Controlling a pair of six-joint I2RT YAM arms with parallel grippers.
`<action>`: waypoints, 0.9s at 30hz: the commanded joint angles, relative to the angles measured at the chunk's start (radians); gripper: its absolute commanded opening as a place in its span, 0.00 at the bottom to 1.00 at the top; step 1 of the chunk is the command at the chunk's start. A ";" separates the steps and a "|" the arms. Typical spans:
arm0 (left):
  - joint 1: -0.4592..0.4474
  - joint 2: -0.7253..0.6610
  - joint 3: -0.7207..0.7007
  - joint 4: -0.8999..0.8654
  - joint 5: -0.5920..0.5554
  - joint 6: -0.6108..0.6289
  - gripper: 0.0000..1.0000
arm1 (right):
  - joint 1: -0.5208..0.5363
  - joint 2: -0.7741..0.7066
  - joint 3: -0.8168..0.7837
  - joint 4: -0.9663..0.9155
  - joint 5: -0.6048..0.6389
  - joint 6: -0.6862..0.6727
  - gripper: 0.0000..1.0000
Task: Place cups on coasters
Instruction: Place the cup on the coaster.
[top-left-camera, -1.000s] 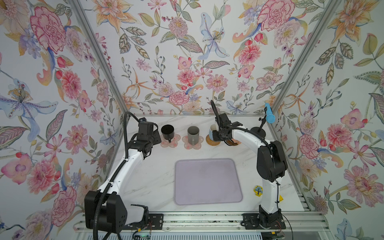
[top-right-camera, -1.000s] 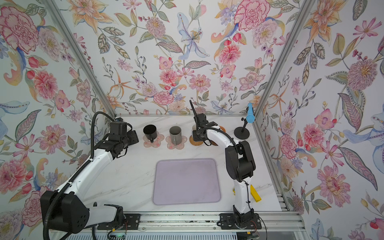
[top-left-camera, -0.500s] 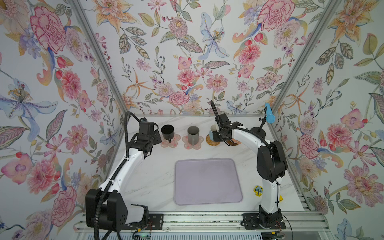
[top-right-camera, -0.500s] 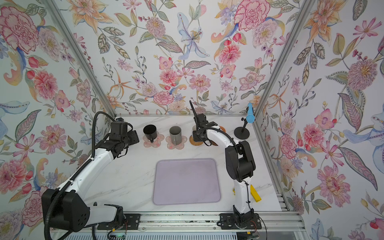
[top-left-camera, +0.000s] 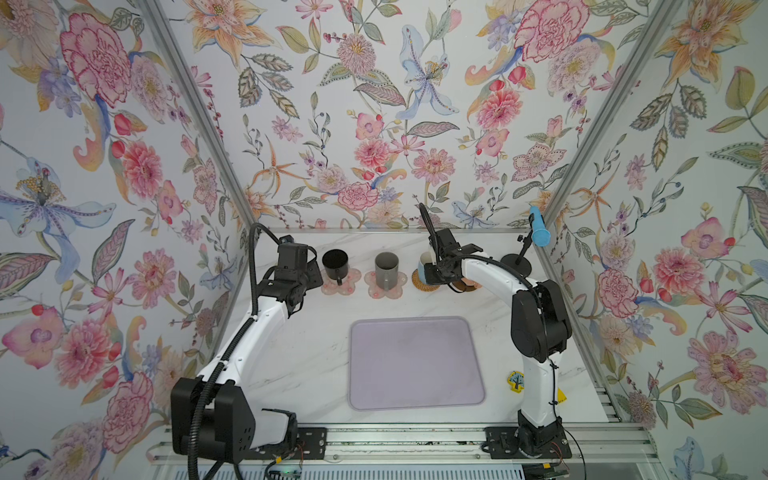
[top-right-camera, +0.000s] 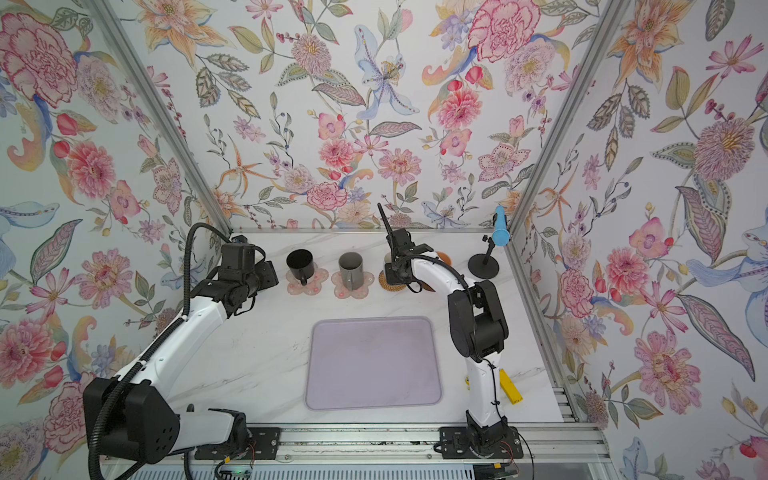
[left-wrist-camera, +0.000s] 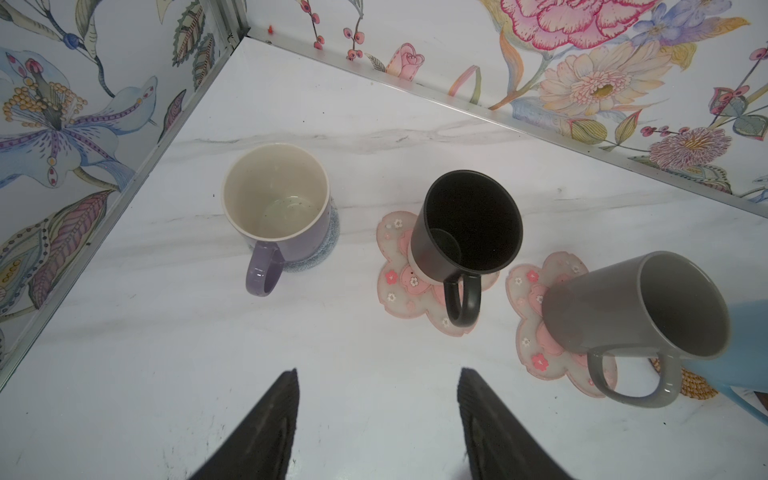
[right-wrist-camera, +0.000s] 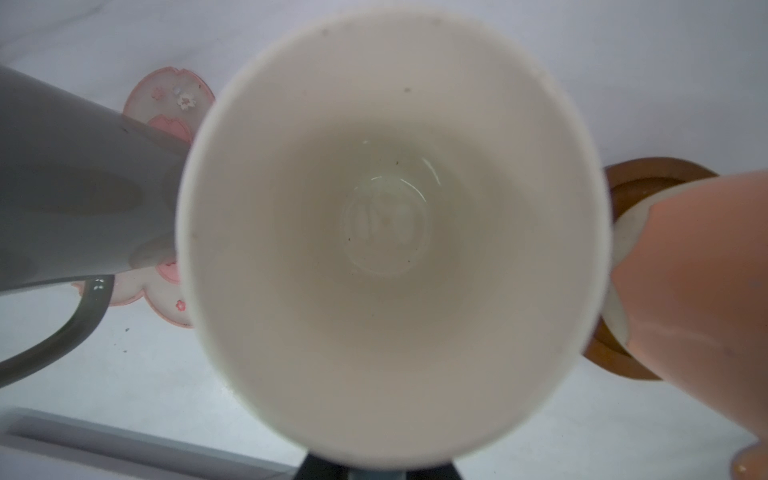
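In the left wrist view a lavender cup (left-wrist-camera: 276, 195) stands on a grey-blue knitted coaster (left-wrist-camera: 328, 245). A black cup (left-wrist-camera: 469, 224) and a grey cup (left-wrist-camera: 636, 307) each stand on a pink flower coaster (left-wrist-camera: 395, 270) (left-wrist-camera: 530, 332). My left gripper (left-wrist-camera: 378, 374) is open over bare table short of them. My right gripper (right-wrist-camera: 380, 469) is shut on the light blue cup (top-left-camera: 424, 262), which is over the rattan coaster (top-left-camera: 419, 279); its cream inside (right-wrist-camera: 390, 216) fills the right wrist view. A peach cup (right-wrist-camera: 698, 270) sits on the dark brown coaster (right-wrist-camera: 648, 174).
A large lavender mat (top-left-camera: 415, 363) lies mid-table. A black round stand (top-left-camera: 515, 264) with a blue-tipped rod (top-left-camera: 539, 227) is at the back right. Flowered walls close in the back and both sides. A yellow sticker (top-left-camera: 515, 380) lies beside the right arm's base.
Almost nothing: the left arm only wavers slightly in place. The right gripper and all the cups stay where they were.
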 joint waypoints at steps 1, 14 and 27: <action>0.012 -0.001 -0.006 0.006 0.005 0.016 0.64 | 0.007 -0.003 0.046 0.006 0.006 -0.017 0.00; 0.012 -0.007 -0.009 0.003 0.009 0.016 0.64 | 0.019 -0.006 0.039 -0.024 0.019 -0.017 0.00; 0.012 -0.015 0.005 -0.003 0.011 0.013 0.64 | 0.023 -0.007 0.045 -0.032 0.017 -0.003 0.30</action>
